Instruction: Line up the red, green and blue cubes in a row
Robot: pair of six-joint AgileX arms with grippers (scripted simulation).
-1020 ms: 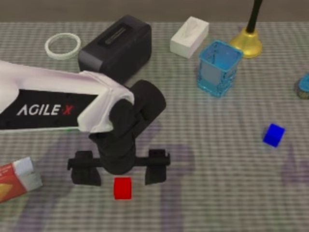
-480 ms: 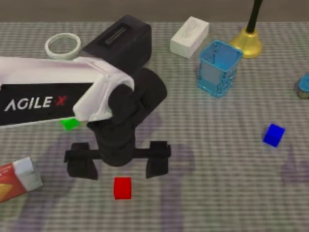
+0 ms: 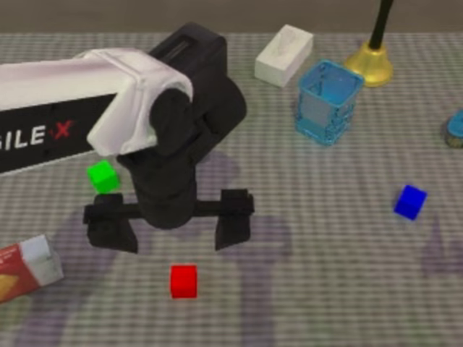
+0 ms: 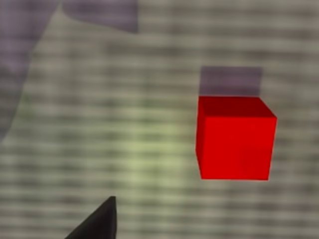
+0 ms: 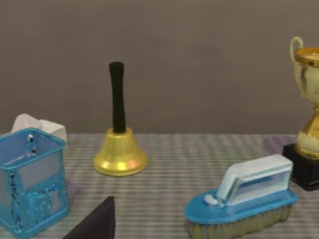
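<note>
Seen from above, our left arm reached in from the left edge of the tabletop (image 3: 347, 289), and its left claw (image 3: 168, 225) hung over the front-left part of the surface with its two dark fingers spread wide apart, holding nothing. The red cube (image 3: 184, 280) sat on the tabletop just in front of that claw, apart from both fingers. In the left wrist view the red cube (image 4: 235, 137) lay flat on the cloth with a short shadow behind it, and only a dark tip of one finger (image 4: 97, 223) showed at the edge of that view.

The green cube (image 3: 103, 176) rested beside our left arm, near the left finger of the claw but not touching it. The blue cube (image 3: 410, 202) lay well apart from the other two, over on the right side of the tabletop.

Along the far edge stood a black case (image 3: 195, 50), partly behind our arm, a white box (image 3: 283, 54), a see-through blue container (image 3: 328, 100) and a gold bell (image 3: 370, 63) with a black handle. A red and white carton (image 3: 25, 269) lay at the front-left corner.

Our right arm was out of the overhead view, and we could not tell whether the right claw was released or clenched. Its wrist view showed the bell (image 5: 120, 155), a blue brush (image 5: 244, 199) and part of a gold trophy (image 5: 310, 119).
</note>
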